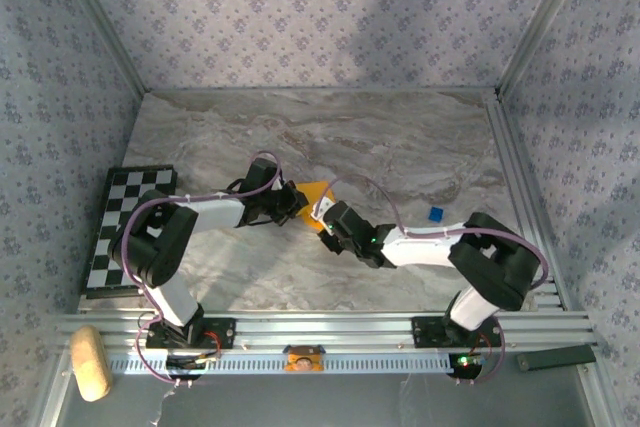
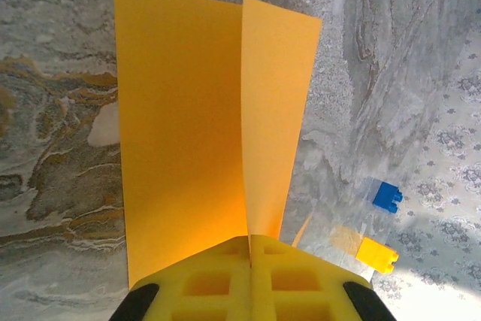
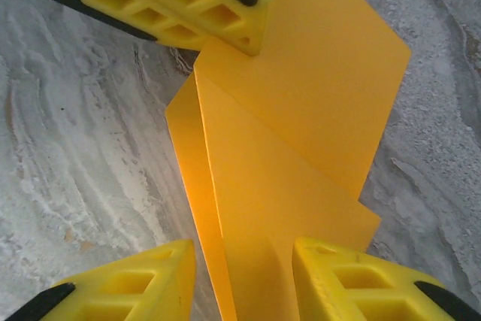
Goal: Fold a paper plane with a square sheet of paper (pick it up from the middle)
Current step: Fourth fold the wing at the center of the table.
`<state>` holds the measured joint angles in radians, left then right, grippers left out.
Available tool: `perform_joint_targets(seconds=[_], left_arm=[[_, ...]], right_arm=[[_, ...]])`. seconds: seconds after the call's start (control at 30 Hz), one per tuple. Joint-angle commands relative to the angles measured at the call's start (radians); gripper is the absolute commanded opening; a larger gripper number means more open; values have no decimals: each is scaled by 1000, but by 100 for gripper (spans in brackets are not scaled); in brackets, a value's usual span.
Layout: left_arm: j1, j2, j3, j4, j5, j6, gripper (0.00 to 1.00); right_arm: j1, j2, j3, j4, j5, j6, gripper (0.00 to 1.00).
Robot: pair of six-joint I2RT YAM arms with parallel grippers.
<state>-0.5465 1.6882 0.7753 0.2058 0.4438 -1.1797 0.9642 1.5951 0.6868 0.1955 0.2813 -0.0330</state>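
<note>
Barely begun, one centre fold; left gripper (image 2: 249, 252) pinches the square sheet of paper (image 2: 188, 110); right gripper (image 3: 242, 252) straddles it, spread.

Matt orange paper sheet (image 2: 180, 110) (v. smooth); table (image 2: 45, 148) marble-look, low gloss.
</note>
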Motion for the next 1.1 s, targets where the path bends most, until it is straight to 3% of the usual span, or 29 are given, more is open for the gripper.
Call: perform_joint_targets(seconds=[0.0, 0.17, 0.43, 0.77, 0.93, 1.07], left_arm=[[-9, -21, 32, -12, 1, 6, 3], [-9, -21, 38, -15, 3, 11, 4], [1, -19, 48, -25, 6, 21, 6], [13, -18, 65, -55, 13, 46, 23], [31, -6, 82, -94, 16, 71, 34], [57, 22, 93, -89, 41, 74, 36]], right_arm=[[13, 37, 35, -40, 68, -34, 39], [14, 65, 36, -42, 93, -32, 37], [-16, 31, -4, -1, -10, 26, 33], [-36, 15, -15, 4, -57, 47, 21], [-39, 16, -11, -12, -49, 63, 20], [-42, 19, -11, -16, -62, 64, 20]])
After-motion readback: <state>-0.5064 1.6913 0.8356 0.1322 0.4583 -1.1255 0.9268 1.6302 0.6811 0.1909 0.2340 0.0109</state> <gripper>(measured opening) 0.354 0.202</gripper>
